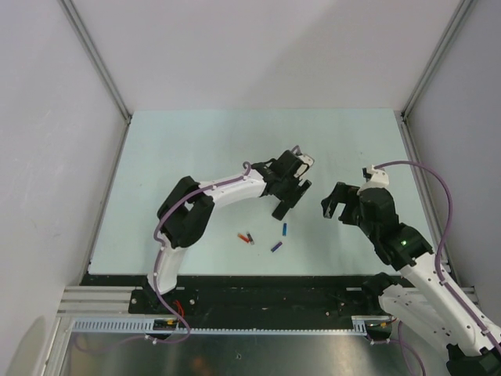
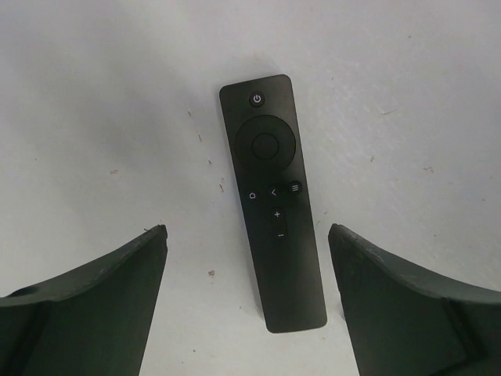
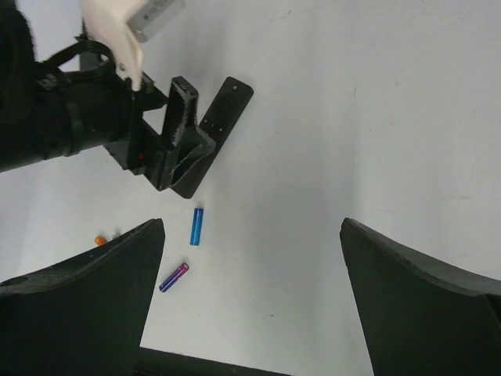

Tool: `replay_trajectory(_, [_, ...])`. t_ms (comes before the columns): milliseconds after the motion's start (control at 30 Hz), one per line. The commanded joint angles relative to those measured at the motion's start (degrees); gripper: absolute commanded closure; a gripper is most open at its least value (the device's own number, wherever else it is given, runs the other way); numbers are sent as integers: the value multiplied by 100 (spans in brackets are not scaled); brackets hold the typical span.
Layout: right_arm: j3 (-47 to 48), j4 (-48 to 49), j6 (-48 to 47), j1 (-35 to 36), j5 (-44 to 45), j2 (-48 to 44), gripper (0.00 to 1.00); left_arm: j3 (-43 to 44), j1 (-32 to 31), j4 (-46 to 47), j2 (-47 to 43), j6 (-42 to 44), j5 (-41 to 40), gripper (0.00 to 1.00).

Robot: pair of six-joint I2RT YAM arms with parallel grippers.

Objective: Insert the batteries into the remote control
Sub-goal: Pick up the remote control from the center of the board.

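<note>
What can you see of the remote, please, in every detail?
The remote is a slim, matte black plastic bar with rounded corners. It lies flat on the pale table, buttons up: power button, round pad, three small keys, plus and minus. Its back is hidden. The open left gripper straddles it without touching.

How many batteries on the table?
4. Blue battery by the left gripper; blue-purple battery nearer the bases; orange battery and dark-red battery together left of those. Arms may hide others.

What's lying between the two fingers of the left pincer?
The black remote control, buttons up, lies on the table between the fingers of the open left pincer, touching neither. The left wrist view shows it.
</note>
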Motion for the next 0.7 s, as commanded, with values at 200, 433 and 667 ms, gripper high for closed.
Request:
replay_trajectory(200, [238,-26,-58,19,-171,-262,0,410,-73,-126,404,294,-274,17])
replay_trajectory(433, [238,-88,-41,28,-145,-262,0,489,-73,-126,563,232,-221,20])
replay_trajectory(667, [238,-149,-6,28,-119,-235,0,472,-73,-126,589,232,-186,22])
